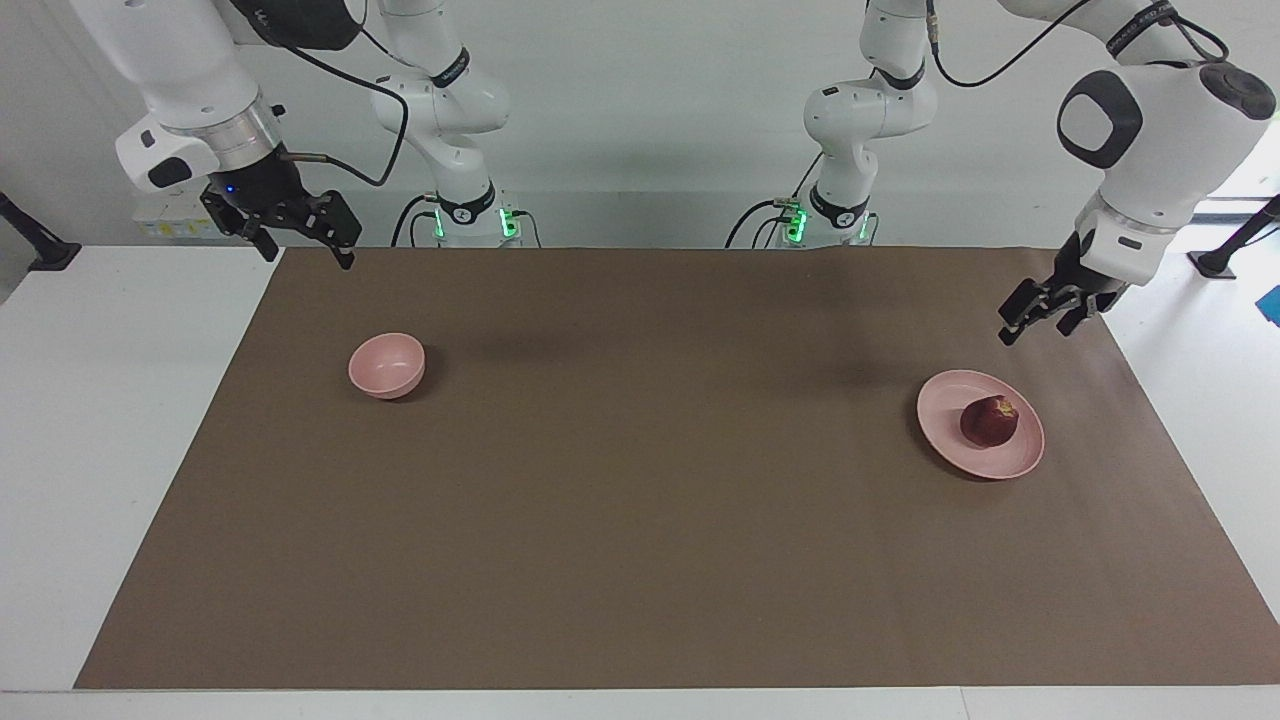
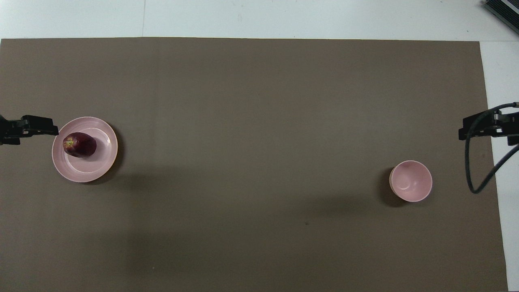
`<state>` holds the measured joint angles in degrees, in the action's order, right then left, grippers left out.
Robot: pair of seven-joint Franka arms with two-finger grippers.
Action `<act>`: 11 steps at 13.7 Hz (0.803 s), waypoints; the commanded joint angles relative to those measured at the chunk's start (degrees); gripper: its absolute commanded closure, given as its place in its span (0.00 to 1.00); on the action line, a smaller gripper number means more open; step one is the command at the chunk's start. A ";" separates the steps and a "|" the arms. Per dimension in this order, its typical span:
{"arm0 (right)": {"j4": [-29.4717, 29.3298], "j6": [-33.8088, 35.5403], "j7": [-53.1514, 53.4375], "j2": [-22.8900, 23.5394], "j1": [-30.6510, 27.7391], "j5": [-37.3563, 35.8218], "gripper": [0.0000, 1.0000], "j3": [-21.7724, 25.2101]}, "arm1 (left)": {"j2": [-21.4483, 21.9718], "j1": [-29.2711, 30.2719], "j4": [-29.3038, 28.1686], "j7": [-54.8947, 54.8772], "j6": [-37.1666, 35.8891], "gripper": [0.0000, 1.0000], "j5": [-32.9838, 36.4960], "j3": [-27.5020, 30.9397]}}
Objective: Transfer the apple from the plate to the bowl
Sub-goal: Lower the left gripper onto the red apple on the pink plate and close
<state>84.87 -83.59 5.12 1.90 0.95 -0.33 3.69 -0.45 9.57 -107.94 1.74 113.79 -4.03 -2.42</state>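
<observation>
1. Clock read from above, twelve pointing away from the robots. Nearest the robots, at about four o'clock on the brown mat (image 1: 640, 520): the bowl (image 1: 386, 366), upright and empty, toward the right arm's end of the bench (image 1: 100, 450).
2. Up over the mat's edge, roughly one o'clock from the bowl: the right gripper (image 1: 307, 258), fingers apart, holding nothing, waiting.
3. Slightly farther out, at nine o'clock on the mat: the plate (image 1: 945, 400), carrying the apple (image 1: 989, 421) off-centre toward ten o'clock. Well apart from the bowl.
4. Over the mat just off the plate's rim at ten o'clock: the left gripper (image 1: 1035, 330), fingers apart, empty, clear of the apple.
5. Likely trouble at the bowl: narrow mouth, hence a risk of bouncing the fruit off the rim, or tipping the bowl, with a release off-centre or from too high.
6. Likely trouble at the plate: rolling over the low rim after a one-sided nudge before closing; squirting out from a pinch off the middle; tilting the dish by pressing its edge. Also a long carry across the mat, with slipping from a weak hold.
7. Materials, near to far: bowl pale pink, smooth, deep, plain-sided. Plate the same pink, flat, round, shallow. Apple dark red, glossy, rounded, yellowish stem end turned toward nine o'clock. Mat matte, paper-like.
</observation>
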 commanded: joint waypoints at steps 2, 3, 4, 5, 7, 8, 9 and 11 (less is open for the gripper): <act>-0.32 0.62 -1.16 -0.23 -0.60 0.68 0.00 -0.35 | -5.78 2.56 -0.77 -0.60 4.86 0.00 -0.28 -0.48; -0.32 0.62 -1.25 -0.23 -0.60 0.68 0.00 -0.35 | -7.62 2.38 -1.30 -0.07 6.61 0.00 -0.28 -0.48; -0.32 0.62 -1.17 -0.23 -0.60 0.68 0.00 -0.35 | -8.16 2.29 -3.39 0.20 9.41 0.00 -0.28 -0.48; -0.32 0.62 -1.25 -0.14 -0.60 0.68 0.00 -0.35 | -8.17 2.29 -6.29 0.20 12.74 0.00 -0.28 -0.48; -0.32 0.53 -1.16 -0.14 -0.60 0.68 0.00 -0.35 | -8.43 2.29 -10.08 0.20 17.42 0.00 -0.28 -0.48; -0.32 0.62 -1.16 -0.23 -0.60 0.68 0.00 -0.35 | -9.39 2.29 -10.36 0.20 18.22 0.00 -0.28 -0.48; -0.32 0.62 -1.25 -0.23 -0.60 0.68 0.00 -0.35 | -9.83 2.29 -10.44 0.29 18.66 0.00 -0.28 -0.48; -0.32 0.53 -1.16 -0.14 -0.60 0.68 0.00 -0.35 | -10.01 1.85 -10.45 0.37 18.93 0.00 -0.28 -0.48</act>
<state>84.87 -83.59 5.12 1.90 0.95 -0.33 3.69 -11.17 11.75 -117.33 1.72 131.22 -4.03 -2.91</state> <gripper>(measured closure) 0.000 0.000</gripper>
